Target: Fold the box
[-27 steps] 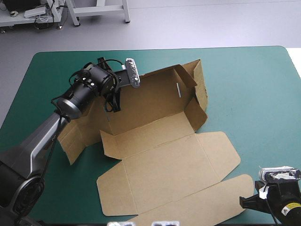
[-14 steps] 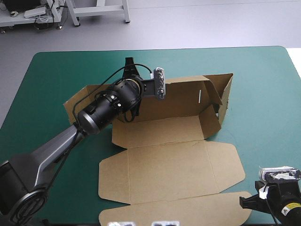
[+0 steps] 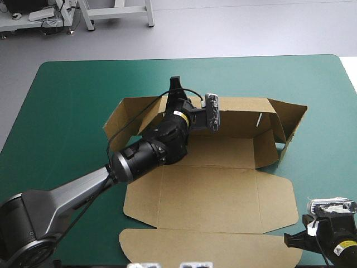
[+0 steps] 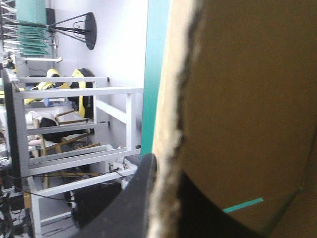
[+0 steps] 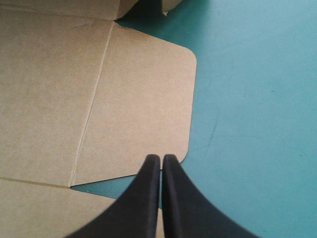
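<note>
Left arm (image 3: 83,187) stretched from near left across the teal-green table (image 3: 72,100) | left gripper (image 3: 174,88) clamped on the far wall's top edge of the box (image 3: 223,192) | box mid-table, walls raised, lid flat | right gripper (image 5: 161,159) fingers pressed together, empty, over the lid's rounded flap.
</note>
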You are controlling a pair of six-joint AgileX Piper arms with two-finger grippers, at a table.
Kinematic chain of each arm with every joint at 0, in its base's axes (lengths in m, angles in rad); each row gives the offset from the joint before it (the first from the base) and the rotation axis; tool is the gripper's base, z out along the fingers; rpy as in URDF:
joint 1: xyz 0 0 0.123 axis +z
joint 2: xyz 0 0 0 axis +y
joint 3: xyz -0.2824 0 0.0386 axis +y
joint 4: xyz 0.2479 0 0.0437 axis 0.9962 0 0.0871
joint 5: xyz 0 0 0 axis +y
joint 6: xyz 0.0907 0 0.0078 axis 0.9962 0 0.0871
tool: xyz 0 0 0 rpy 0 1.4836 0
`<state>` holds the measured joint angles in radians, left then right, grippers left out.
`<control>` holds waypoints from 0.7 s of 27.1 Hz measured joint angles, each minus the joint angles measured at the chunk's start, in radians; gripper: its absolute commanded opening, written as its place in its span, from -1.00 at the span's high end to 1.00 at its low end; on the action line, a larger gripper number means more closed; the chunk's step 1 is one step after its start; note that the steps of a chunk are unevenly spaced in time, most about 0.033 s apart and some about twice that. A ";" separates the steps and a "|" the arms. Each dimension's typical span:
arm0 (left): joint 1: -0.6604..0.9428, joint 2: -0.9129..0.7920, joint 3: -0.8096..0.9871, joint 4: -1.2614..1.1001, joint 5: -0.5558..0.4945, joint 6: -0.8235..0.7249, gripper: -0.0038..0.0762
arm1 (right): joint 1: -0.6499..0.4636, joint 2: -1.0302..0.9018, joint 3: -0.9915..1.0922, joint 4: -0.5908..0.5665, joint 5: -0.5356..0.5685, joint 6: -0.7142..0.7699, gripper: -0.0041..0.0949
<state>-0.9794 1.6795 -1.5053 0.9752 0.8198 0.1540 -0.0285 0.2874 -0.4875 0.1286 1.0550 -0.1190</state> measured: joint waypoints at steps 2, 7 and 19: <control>-0.019 -0.005 0.051 0.089 -0.001 -0.098 0.93 | 0.000 0.000 0.000 0.001 0.000 0.000 0.92; -0.055 -0.021 0.156 0.256 0.014 -0.299 0.93 | 0.000 0.000 0.000 0.024 0.000 0.000 0.92; -0.063 -0.028 0.248 0.326 0.052 -0.431 0.93 | 0.000 0.123 -0.243 0.098 0.035 0.014 0.92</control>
<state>-1.0428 1.6516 -1.2571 1.3008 0.8722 -0.2774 -0.0285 0.4103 -0.7302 0.2262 1.0899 -0.1046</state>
